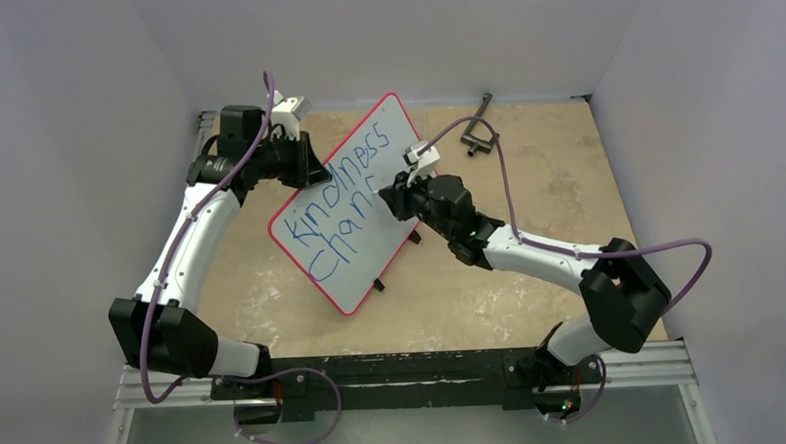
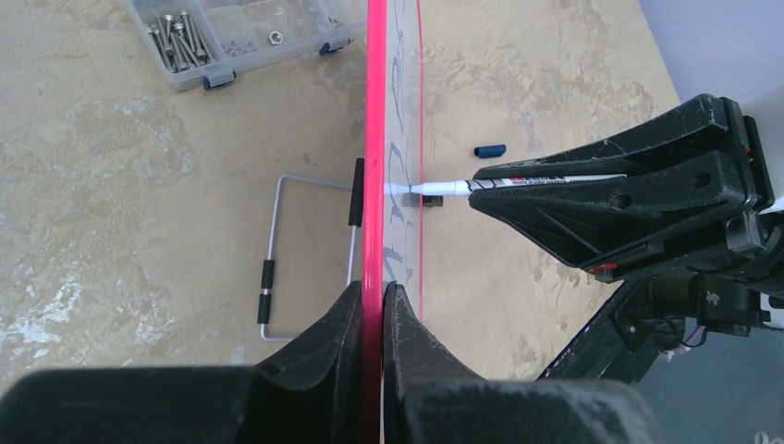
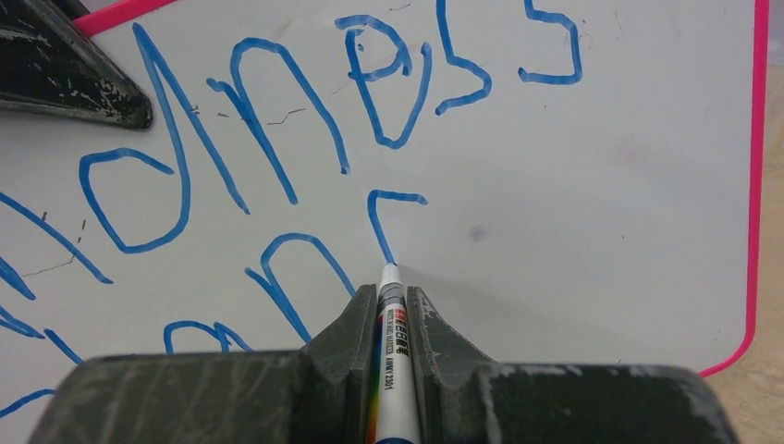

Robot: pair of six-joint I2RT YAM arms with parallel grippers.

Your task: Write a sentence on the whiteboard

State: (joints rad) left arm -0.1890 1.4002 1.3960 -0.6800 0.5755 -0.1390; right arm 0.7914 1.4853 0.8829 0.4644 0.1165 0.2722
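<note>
where the left tool (image 2: 373, 294) clenches the red rim of the whiteboard (image 1: 350, 284), the board stands tilted on its edge over the mottled tan surface (image 1: 538, 186), its written face turned toward the right tool (image 3: 390, 294). that tool is clamped on a white marker (image 3: 389, 361), whose tip touches the board just ahead of its fingers, at the foot of a blue stroke. the sentence (image 1: 340, 196) reads "kindness" on one slanted line and "chan" plus a part-made letter below it, between the two tools. on the far side of the board from the right tool, a bent wire frame (image 2: 273, 254) with black sleeves sits beside the board's back, and farther off is a clear compartment box (image 2: 231, 42) of screws and nuts. on the right tool's side a small blue cap (image 2: 490, 149) lies on the surface, beyond the marker. a dark clamp (image 1: 479, 126) lies at the far edge, well beyond the right tool. plain pale grey walls (image 1: 411, 31) close the surface in on three sides, and a metal rail (image 1: 436, 378) carrying the arm bases runs along the near edge.
</note>
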